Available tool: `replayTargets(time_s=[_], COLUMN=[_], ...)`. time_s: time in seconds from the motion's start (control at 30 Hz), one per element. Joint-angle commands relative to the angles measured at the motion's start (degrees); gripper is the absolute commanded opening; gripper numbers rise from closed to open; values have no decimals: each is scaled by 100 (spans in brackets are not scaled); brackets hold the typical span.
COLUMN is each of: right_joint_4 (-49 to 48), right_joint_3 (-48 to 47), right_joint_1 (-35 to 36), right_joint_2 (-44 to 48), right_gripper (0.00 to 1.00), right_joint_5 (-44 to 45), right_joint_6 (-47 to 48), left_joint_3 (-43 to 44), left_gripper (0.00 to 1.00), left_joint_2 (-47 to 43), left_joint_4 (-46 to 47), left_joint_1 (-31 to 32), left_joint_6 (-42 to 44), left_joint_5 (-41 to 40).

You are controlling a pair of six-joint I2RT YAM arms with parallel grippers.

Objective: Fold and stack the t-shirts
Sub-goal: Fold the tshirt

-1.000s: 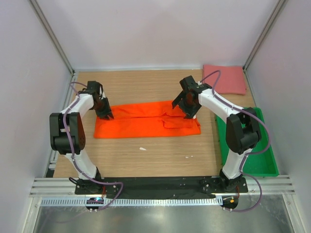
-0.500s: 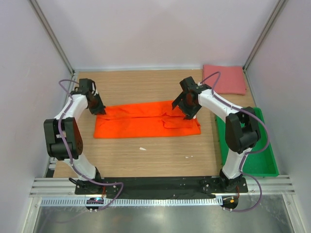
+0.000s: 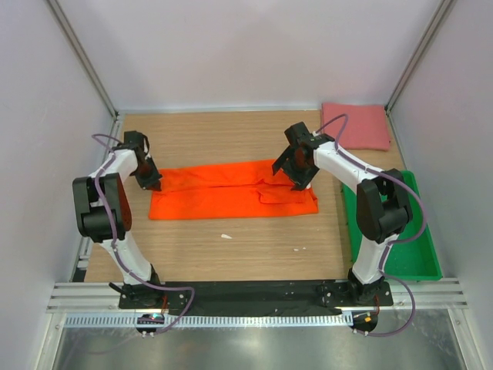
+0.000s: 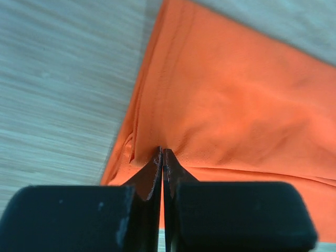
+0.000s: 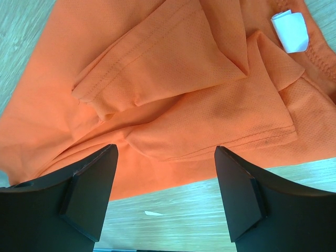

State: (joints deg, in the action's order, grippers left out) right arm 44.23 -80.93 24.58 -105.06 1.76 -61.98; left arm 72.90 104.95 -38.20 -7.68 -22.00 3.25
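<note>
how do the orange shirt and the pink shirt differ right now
The orange shirt is bright orange; the pink shirt is dull pink-red.
The orange shirt lies as a long band, partly folded; the pink shirt is a compact rectangle.
The orange shirt is mid-table with the left gripper and right gripper at its ends; the pink shirt sits alone in the far right corner.
Both lie flat on the table.

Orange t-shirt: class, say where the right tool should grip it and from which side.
Pinch the far right corner of the orange t-shirt, coming from above: it lies flat as a folded band, so only layered edges give the open right tool a bite.
</note>
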Motion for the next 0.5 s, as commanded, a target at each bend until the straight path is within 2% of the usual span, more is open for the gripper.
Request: replayTargets(time_s=[0.0, 0.2, 0.27, 0.37, 0.47], right_joint_4=[-90, -116, -107, -11, 129], right_joint_3=[-28, -152, -143, -125, -169], right_joint_1=[-14, -14, -15, -14, -14], right_joint_2=[-41, -226, -243, -226, -208], right_gripper=[81, 80, 80, 81, 81], right_joint_5=[-53, -97, -97, -97, -18], right_joint_6=[63, 142, 151, 116, -33], left_joint_3=[-241, -374, -225, 83, 303], left_gripper=[0, 0, 5, 20, 22], left_joint_2=[-36, -9, -219, -659, -861], left_joint_4=[31, 216, 172, 102, 93], left_joint_1=[-75, -207, -268, -295, -286], left_joint_6=[134, 302, 162, -58, -155], left_joint_5=[-271, -281, -185, -114, 324])
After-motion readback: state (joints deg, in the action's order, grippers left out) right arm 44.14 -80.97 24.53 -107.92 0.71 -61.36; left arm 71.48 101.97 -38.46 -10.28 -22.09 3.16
